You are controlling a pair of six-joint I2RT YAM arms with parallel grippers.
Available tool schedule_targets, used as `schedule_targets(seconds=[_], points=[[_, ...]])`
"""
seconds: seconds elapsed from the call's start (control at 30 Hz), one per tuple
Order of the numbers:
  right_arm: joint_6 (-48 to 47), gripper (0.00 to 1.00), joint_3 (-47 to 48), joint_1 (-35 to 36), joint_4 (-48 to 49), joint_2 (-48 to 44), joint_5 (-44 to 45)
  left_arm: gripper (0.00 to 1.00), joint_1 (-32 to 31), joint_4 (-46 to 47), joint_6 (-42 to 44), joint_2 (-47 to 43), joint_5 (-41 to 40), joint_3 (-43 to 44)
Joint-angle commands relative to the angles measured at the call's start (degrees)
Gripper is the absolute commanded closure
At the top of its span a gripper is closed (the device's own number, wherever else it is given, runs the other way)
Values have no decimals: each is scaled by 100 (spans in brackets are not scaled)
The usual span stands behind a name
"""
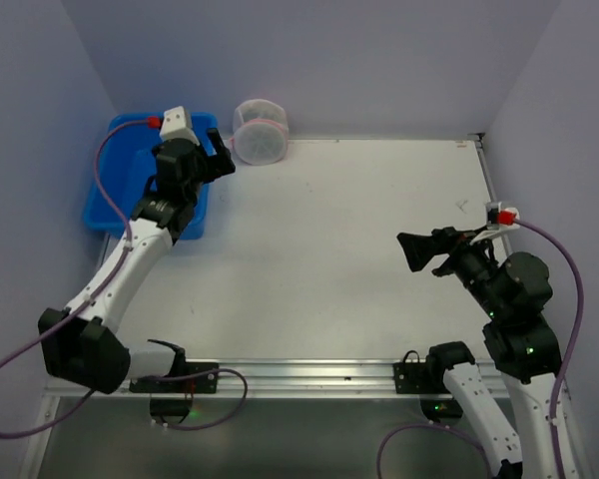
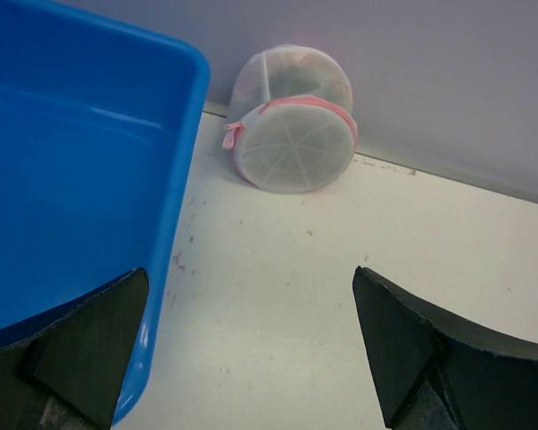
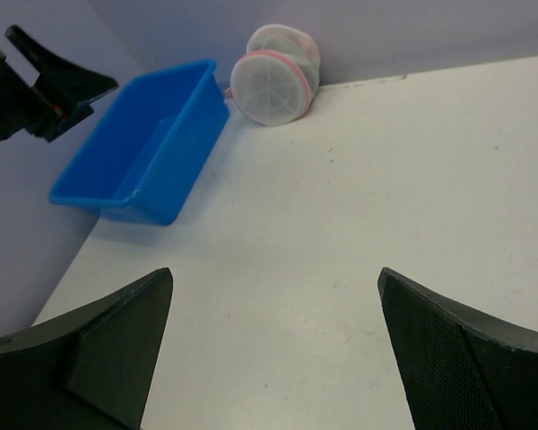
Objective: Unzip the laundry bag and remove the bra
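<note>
At the upper centre-left of the top view, the bag point(image 1: 260, 131) lies on its side on the counter point(image 1: 329, 259), against the back wall and just right of the bin point(image 1: 115, 170). It looks like light, soft mesh, likely to collapse and slide if pushed. The pink zipper trim point(image 2: 309, 101), with its pull point(image 2: 231, 134), seems the firmest hold. The left end effector point(image 2: 248, 282) is spread, near the bag. The right end effector point(image 3: 273, 282) is spread, well apart from it.
</note>
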Motion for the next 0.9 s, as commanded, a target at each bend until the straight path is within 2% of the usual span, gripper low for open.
schedule_targets(seconds=[0.0,0.17,0.23,0.33,0.37,0.43,0.6,0.73,0.87], points=[[227,1,-253,29,333,63,-443,0,-30,1484,-372,850,-453,671],[306,1,-614,29,510,63,-399,0,-30,2670,-40,2274,-735,1182],[280,1,-693,20,589,72,-460,0,-30,3267,311,2724,-369,1480],[192,1,-808,20,677,90,-609,0,5,3831,1303,3621,333,1893],[157,1,-860,29,703,81,-671,0,23,3875,1863,4040,511,2252],[122,1,-931,20,800,81,-872,0,180,3797,2437,4403,1185,2632],[104,1,-1124,29,984,133,-1172,0,804,3499,2555,5388,3197,3650],[113,1,-1159,29,1090,274,-1260,0,1165,3077,2598,5951,4140,4355],[157,1,-1159,29,1152,502,-1357,0,1201,2637,2984,6617,4661,4961]])
